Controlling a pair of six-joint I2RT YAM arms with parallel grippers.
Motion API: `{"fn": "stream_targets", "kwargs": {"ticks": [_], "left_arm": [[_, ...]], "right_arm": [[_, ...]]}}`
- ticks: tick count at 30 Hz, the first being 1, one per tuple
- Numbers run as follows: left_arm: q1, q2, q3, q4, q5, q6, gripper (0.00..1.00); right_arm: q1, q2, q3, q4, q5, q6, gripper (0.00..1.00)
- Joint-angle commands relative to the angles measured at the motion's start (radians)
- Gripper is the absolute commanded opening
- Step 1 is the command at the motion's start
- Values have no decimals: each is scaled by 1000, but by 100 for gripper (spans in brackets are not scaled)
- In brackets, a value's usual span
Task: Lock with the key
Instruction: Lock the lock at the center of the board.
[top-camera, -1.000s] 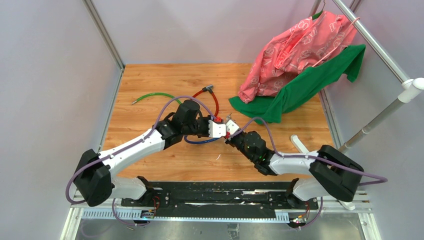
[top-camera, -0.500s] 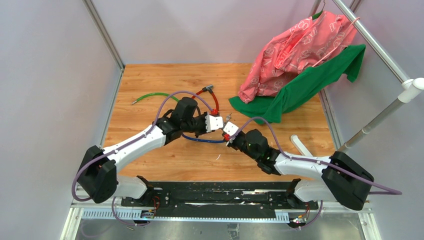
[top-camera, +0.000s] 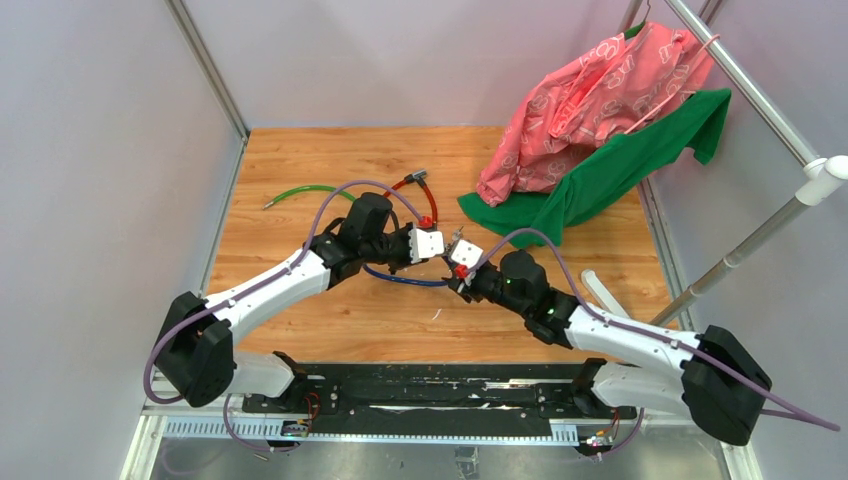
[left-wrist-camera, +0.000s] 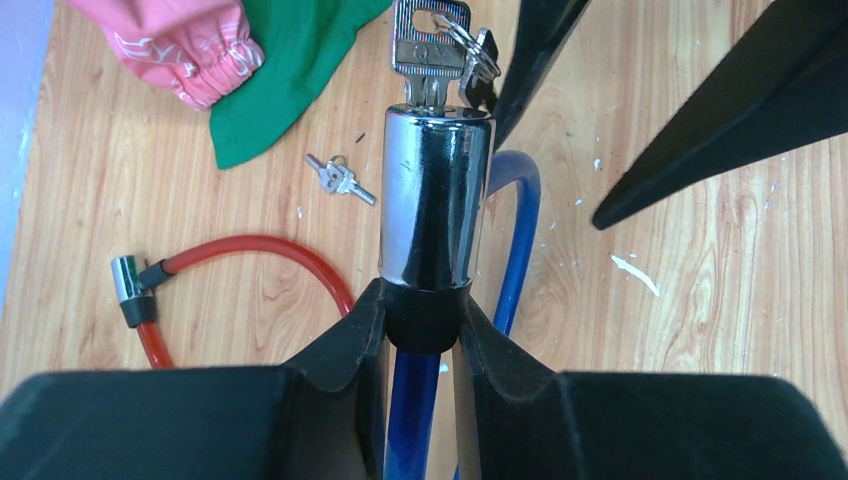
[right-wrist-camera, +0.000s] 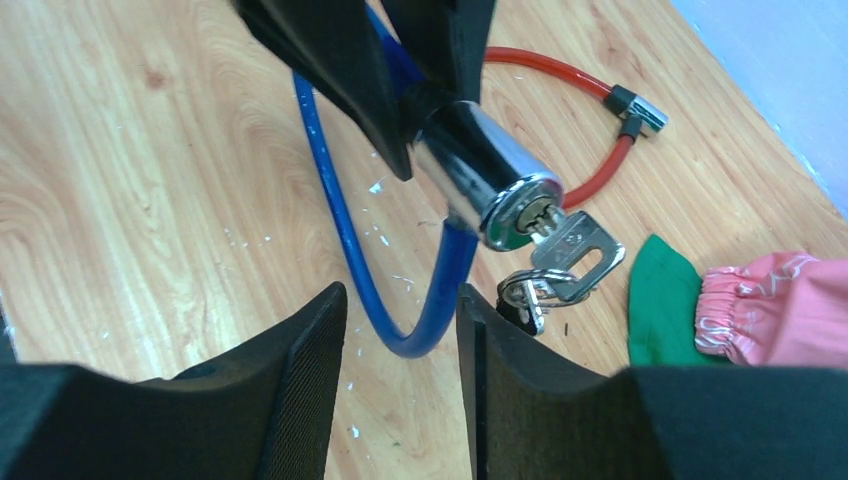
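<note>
The wooden table (top-camera: 300, 160) carries a heap of pink and green clothes (top-camera: 600, 90) at its far right corner. Both arms reach in from the near edge and meet over the middle of the surface. A green cable (top-camera: 305, 192) lies toward the far left edge and a red cable (top-camera: 430, 200) curls just behind the grippers.

The left gripper (left-wrist-camera: 425, 320) is clamped on the black collar of the blue cable lock (left-wrist-camera: 515, 230) and holds it off the surface. The lock's silver cylinder (left-wrist-camera: 435, 195) points away from the gripper, toward the right arm.

The right gripper (right-wrist-camera: 400, 300) faces the cylinder's end with its fingers parted and nothing between them.

The key (right-wrist-camera: 575, 250) sits in the end face, its long axis in line with the cylinder, and its like keys hang from its ring. Its flat head lies just outside the right gripper's gap, beside one finger.

The right arm is the free and nearer one. I judge it must shift sideways to bracket the head, then twist about the cylinder's axis. A spare bunch of keys (left-wrist-camera: 340, 178) lies on the surface beyond.
</note>
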Motion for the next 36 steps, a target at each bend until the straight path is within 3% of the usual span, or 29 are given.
{"fn": "stream_targets", "kwargs": {"ticks": [1,7,11,17,18,20,26,34,36], "left_arm": [[8,18,-21,-61,-29,-4,0],[9,9,-22,-74,-22,8,0],[9,5,-26,-81,-15,21,0],[9,-3,-28,-80,-9,24,0],[9,-2,-28,-80,-9,26,0],[9,-2,-26,-80,-9,29,0],[8,-9,-25,-88,-13,35,0],[7,-12,-27,-91,-12,32,0],[7,-13,-26,-93,-12,35,0]], "right_arm": [[-23,-41,42,-147,-79,20,48],[-57,-131,128,-429,-182,32,50],[-77,-216,223,-629,-260,78,61],[-106,-176,394,-680,-198,157,67],[-118,-156,425,-682,-208,163,73],[-163,-120,475,-693,-260,182,77],[-327,-3,587,-740,-341,479,66],[-328,53,546,-741,-389,540,67],[-329,67,549,-737,-395,540,64]]}}
